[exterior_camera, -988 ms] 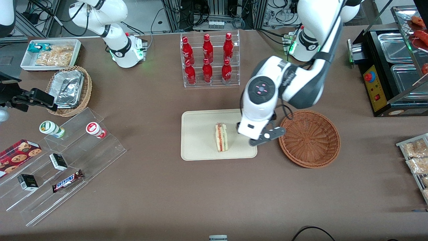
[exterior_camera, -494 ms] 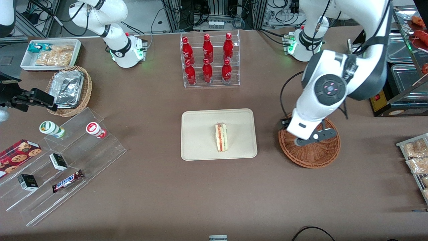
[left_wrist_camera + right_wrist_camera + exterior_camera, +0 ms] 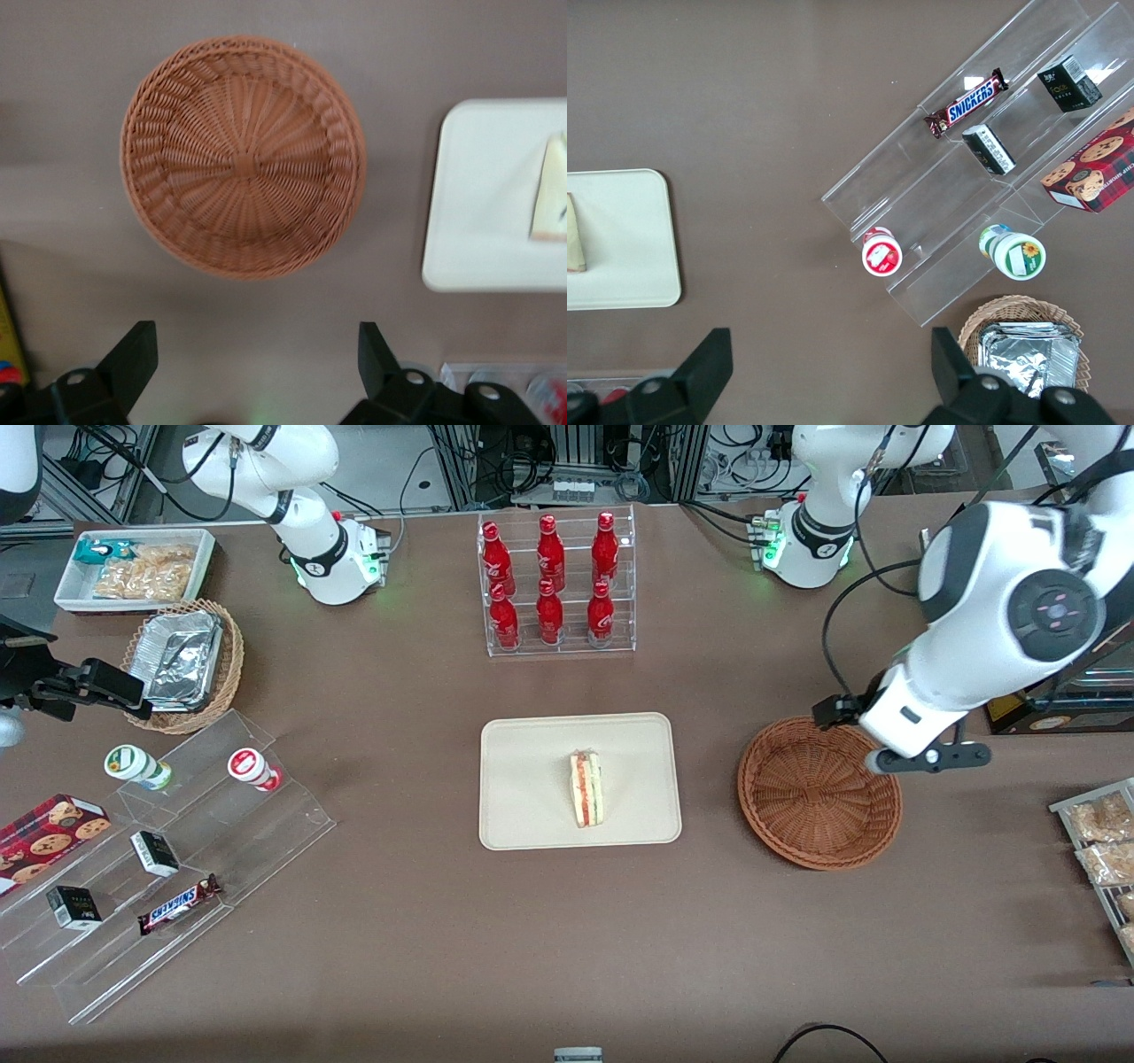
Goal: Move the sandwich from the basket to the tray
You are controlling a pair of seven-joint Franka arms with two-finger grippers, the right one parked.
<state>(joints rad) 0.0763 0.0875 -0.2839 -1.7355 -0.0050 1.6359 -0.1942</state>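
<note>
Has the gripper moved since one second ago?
Yes. The gripper, open, went from the tray edge across the basket toward the working arm's end.

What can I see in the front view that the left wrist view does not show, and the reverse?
Of the two, only the front view shows the whole bottle rack, the Snickers bar and the working arm. Both views show the tool, open, holding nothing, raised off the table beside the basket. Both show the empty basket, the tray and the sandwich on it.
</note>
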